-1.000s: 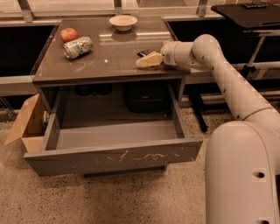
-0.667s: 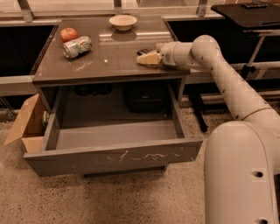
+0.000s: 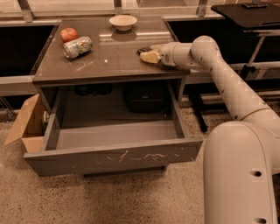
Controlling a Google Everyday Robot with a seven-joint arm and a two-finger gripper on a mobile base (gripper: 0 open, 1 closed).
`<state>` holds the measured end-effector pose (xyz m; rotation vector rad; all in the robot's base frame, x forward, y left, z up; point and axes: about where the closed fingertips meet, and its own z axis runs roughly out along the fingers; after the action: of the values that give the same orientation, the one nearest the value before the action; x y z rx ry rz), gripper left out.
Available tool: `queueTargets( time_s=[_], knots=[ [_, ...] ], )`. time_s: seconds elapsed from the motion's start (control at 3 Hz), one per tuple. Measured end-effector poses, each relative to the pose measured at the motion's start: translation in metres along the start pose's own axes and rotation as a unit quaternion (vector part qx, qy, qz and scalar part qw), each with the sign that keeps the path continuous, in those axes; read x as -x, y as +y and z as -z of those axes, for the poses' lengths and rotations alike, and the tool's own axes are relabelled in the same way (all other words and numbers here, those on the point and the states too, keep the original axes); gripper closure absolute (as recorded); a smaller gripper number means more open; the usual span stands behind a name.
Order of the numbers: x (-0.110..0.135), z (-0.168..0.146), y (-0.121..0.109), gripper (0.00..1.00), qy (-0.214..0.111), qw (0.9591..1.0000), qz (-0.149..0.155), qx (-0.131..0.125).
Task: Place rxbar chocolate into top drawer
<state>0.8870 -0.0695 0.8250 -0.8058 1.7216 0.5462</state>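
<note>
The top drawer (image 3: pixel 113 158) is pulled out wide below the grey table (image 3: pixel 92 70); its scratched front panel faces me and I see dark things at the back inside it. My gripper (image 3: pixel 149 56) is low over the table's right side, reaching in from the right. A small dark piece, apparently the rxbar chocolate (image 3: pixel 143 50), shows right behind the gripper's tip, mostly hidden by it. I cannot tell whether the gripper holds it.
A red apple (image 3: pixel 68 34) and a green-and-white can (image 3: pixel 78 47) lie at the table's back left, and a pale bowl (image 3: pixel 123 22) at the back. A tan cardboard box (image 3: pixel 25 124) stands left of the drawer. A dark bag (image 3: pixel 144 98) sits at the back of the drawer. A black stand (image 3: pixel 249 13) is at the right.
My gripper has shifted slightly toward the back of the table, closing on the dark bar. The drawer and the other things have not moved.
</note>
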Motion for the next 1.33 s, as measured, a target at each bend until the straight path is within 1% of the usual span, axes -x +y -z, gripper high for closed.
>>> queueTargets(
  time_s=[0.33, 0.67, 1.0, 1.33],
  knots=[
    [0.011, 0.002, 0.003, 0.96, -0.013, 0.9998, 0.008, 0.008],
    [0.063, 0.019, 0.023, 1.0, -0.066, 0.9948, 0.055, 0.054],
    [0.092, 0.033, 0.045, 1.0, -0.091, 0.9868, 0.094, 0.095],
    [0.092, 0.033, 0.045, 1.0, -0.091, 0.9868, 0.094, 0.095]
  ],
)
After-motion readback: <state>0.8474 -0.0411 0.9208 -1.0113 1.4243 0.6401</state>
